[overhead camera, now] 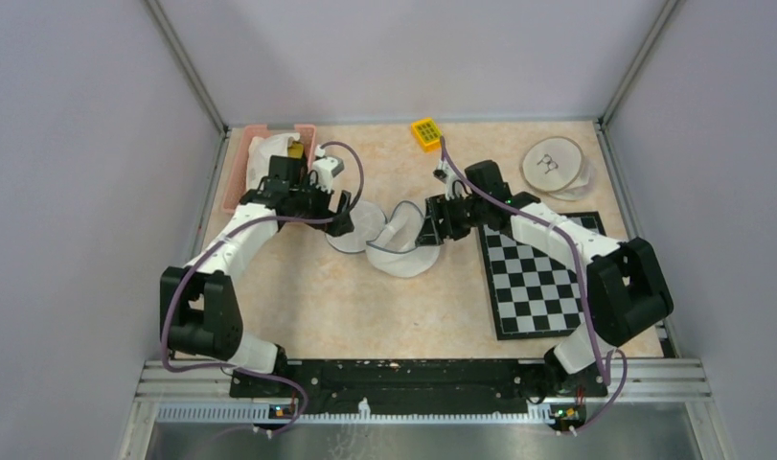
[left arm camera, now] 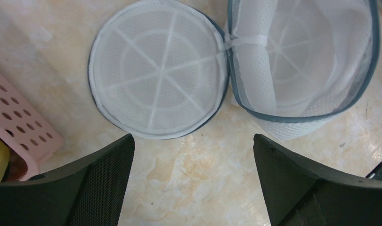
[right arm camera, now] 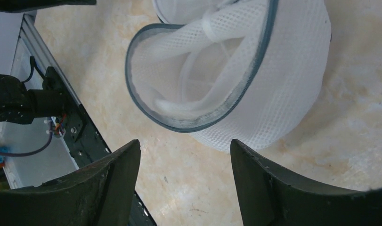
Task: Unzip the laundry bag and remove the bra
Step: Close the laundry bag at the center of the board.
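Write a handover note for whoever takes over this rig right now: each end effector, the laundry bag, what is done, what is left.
Left end effector: open, empty, hovering next to the lid.
Right end effector: open, empty, facing the mouth of the laundry bag.
Bag: unzipped, with the lid lying flat beside the body and joined to it at one edge.
Done: unzipping.
Left: the bra. Only white mesh shows inside, so I cannot tell whether it is in there. Check before reaching in.
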Tool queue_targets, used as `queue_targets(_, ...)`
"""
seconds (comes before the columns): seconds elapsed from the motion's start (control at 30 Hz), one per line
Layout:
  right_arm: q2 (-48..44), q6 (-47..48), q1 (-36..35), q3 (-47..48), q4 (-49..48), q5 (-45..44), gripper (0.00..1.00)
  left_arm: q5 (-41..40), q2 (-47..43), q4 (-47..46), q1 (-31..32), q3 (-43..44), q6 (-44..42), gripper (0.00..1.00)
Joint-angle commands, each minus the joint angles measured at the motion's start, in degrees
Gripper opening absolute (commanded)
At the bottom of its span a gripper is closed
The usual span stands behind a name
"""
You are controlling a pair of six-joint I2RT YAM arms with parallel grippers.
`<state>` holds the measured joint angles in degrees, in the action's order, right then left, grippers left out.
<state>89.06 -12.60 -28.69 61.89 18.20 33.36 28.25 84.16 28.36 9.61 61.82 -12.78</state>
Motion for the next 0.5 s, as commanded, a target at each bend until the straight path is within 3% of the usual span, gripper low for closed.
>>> queue_targets(0.0, 1.0, -5.4, -0.1, -0.9, -7.2, -2.8, 0.69, -3.4, 3.6, -5.9, 0.9, -0.1, 6.3, 0.99)
queue_targets(0.2, 4.9, -4.4, -0.4, 0.4, -6.9, -6.2, 0.67, -13.5, 7.5, -9.9, 4.3, -0.3, 7.6, 0.99)
queue_targets(0.47, 9.6, -5.9, -0.1, -1.2, -11.0, -7.3, 0.57, -17.6, 7.6, -12.2, 4.3, -2.8, 11.1, 0.99)
